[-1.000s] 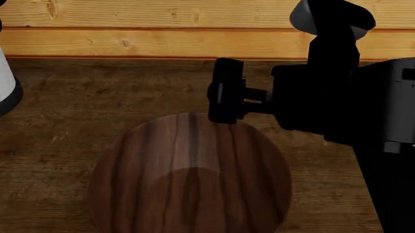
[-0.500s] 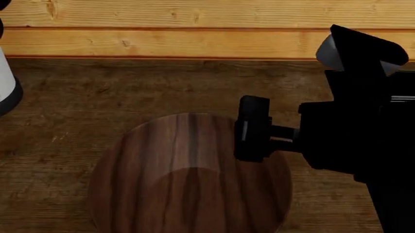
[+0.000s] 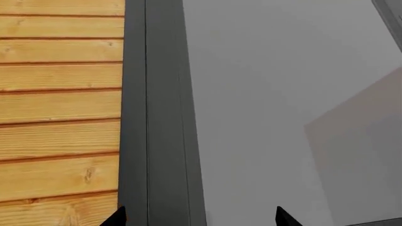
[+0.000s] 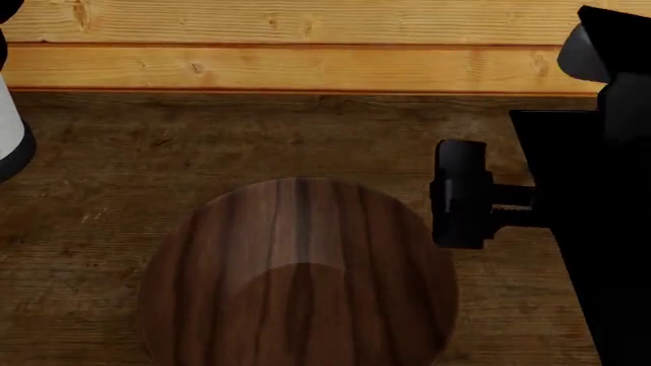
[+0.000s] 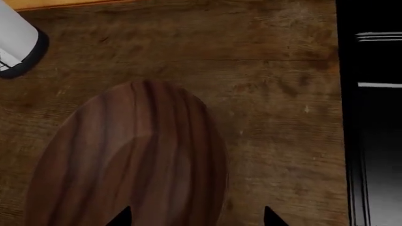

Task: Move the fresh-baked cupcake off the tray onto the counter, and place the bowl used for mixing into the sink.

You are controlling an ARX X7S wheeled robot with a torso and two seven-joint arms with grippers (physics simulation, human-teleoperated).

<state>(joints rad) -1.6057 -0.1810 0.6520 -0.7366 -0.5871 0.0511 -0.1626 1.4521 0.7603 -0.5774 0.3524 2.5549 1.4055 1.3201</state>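
Sharp, evenly lit simulator render; the bowl [image 4: 297, 274] looks dim with a faint inner shadow, the pine wall [image 4: 285, 46] behind it brighter.

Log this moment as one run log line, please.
bowl on counter, ungrasped | right end effector open, beside bowl rim | left end effector open, facing wall | cupcake, tray: unseen

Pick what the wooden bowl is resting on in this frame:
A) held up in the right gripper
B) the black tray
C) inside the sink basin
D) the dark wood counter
D: the bowl sits on the dark plank counter, with bare wood showing round it in the head view, and the right gripper hovers beside it without holding it.
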